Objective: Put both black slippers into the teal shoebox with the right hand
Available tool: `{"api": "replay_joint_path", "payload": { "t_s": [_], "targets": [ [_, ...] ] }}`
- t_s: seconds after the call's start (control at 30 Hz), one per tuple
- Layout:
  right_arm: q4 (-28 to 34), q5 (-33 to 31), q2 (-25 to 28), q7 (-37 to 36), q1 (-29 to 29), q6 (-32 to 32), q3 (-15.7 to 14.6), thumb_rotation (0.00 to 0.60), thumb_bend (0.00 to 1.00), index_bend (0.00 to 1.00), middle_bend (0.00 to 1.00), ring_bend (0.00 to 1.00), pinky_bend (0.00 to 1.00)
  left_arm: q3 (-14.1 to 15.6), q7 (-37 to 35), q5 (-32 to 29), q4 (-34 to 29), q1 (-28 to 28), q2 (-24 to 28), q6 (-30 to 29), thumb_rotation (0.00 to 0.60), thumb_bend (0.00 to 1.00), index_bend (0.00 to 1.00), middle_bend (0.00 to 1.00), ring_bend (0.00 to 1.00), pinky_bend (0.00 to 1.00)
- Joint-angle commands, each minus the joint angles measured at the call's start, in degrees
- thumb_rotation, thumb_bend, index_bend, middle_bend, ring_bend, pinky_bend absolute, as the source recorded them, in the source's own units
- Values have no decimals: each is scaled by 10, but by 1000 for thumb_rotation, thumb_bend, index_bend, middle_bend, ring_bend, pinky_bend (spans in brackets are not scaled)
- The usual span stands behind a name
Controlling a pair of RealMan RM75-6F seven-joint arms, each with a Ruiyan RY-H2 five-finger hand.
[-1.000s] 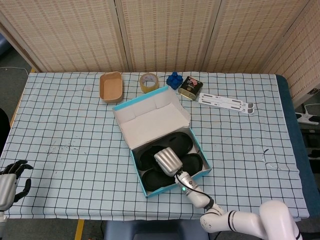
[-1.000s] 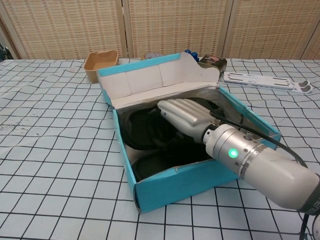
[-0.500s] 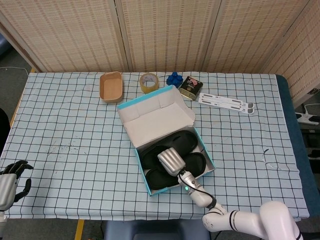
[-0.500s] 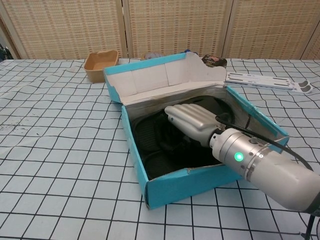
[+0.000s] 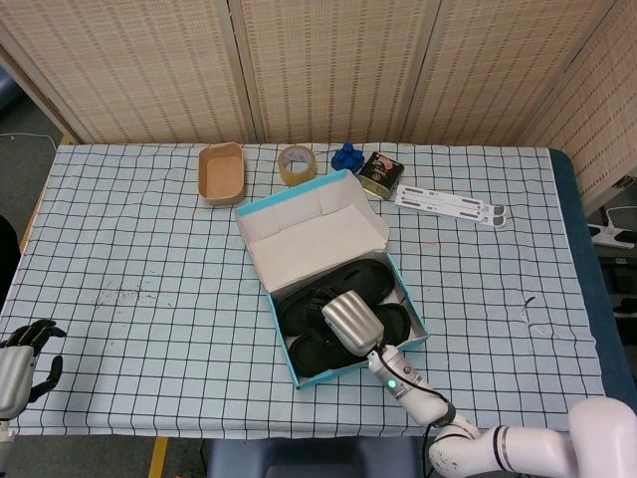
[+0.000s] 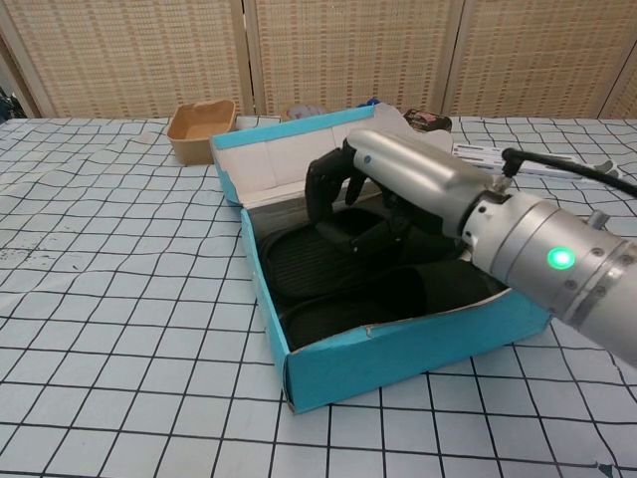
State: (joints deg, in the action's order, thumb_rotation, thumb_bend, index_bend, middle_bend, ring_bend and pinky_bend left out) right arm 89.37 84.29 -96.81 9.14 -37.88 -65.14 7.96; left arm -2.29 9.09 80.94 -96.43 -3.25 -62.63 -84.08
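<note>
Left hand cut by frame edge; right hand hides slippers partly.

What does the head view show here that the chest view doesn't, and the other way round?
Only the head view shows the left hand at the table's near left corner, and the roll of tape clearly. Only the chest view shows the right hand's fingers curled down, empty, above the slippers. Both show the right hand over the open teal shoebox, both black slippers inside, and the brown tray.
</note>
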Motion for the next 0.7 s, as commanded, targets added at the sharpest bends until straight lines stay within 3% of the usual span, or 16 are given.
{"api": "replay_joint_path", "payload": {
  "t_s": [0.03,0.13,0.27,0.33,0.47,0.6,0.7],
  "targets": [
    [54,30,77,18,32,-44,-14,600,599,547,505,318,346,0,-3,1,1,1,0,-2,600,490,350,235,244,480],
    [47,58,125,52,69,-96,-35,600,576,546,492,305,343,-2,-5,0,3,1,0,-3,600,490,350,235,244,480],
    [-12,70,156,89,134,-181,-58,600,354,498,438,246,288,-3,0,-3,5,1,-2,-3,600,491,350,235,244,480],
    [-52,57,161,67,164,-207,-66,600,299,472,414,214,197,-3,5,0,4,1,-4,-7,600,491,350,236,244,480],
    [-101,12,182,35,200,-200,-73,600,223,341,275,98,36,-2,14,8,7,1,-10,-13,600,490,349,242,244,479],
    [-116,-35,203,24,219,-179,-62,600,172,211,165,12,3,-3,20,9,10,0,-14,-14,600,490,347,242,245,474],
    [-127,-33,206,-2,229,-192,-55,600,158,171,139,0,0,-3,26,7,12,-1,-17,-11,600,490,346,242,244,474]
  ]
}}
